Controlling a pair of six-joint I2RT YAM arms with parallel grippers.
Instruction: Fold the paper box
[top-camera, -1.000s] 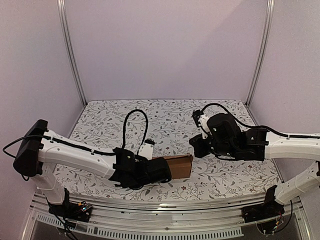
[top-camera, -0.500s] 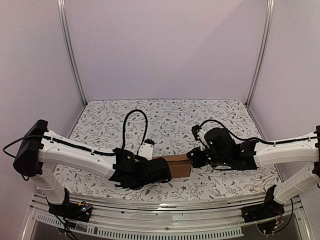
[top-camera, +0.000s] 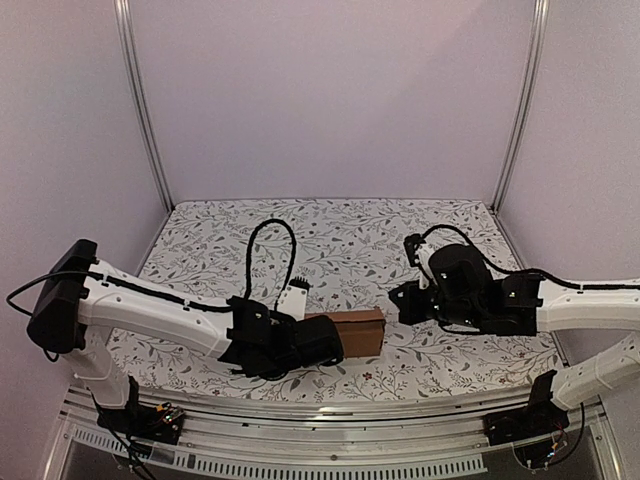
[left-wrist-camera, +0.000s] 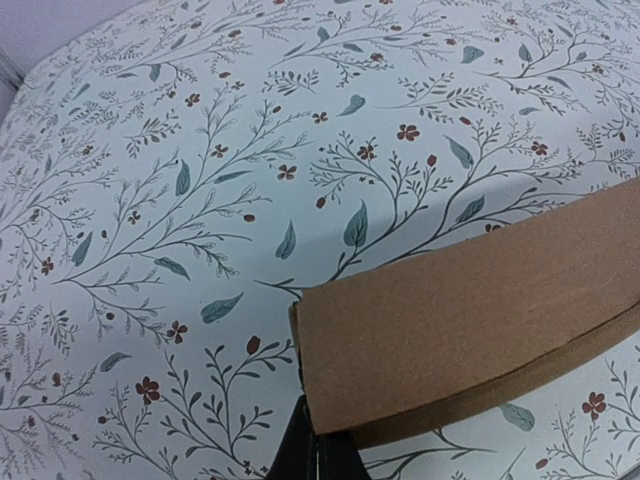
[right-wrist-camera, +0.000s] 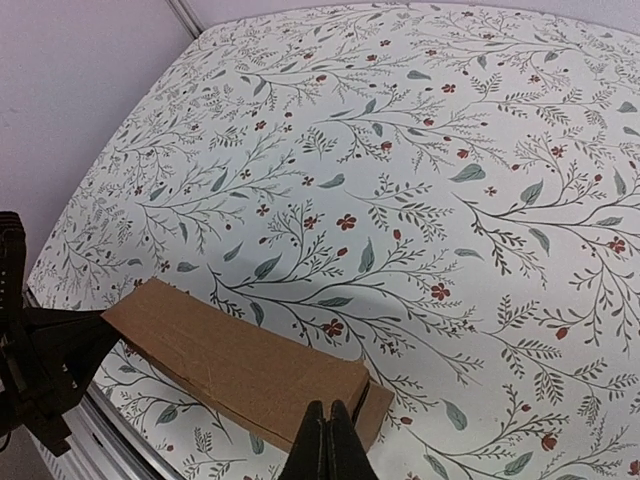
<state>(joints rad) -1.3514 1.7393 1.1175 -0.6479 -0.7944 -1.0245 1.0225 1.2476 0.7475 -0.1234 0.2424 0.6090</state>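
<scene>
While the box (top-camera: 357, 330) lies flat near the front middle of the flowered cloth (top-camera: 330, 235), the left gripper (left-wrist-camera: 315, 452) is clenched at its left end, tips against the card; whether they pinch it I cannot tell. Just beside the box's right end, the right gripper (right-wrist-camera: 325, 440) is clenched on nothing. Plain lilac walls (top-camera: 330, 100) and two metal posts (top-camera: 140, 110) close in the cloth-covered table
</scene>
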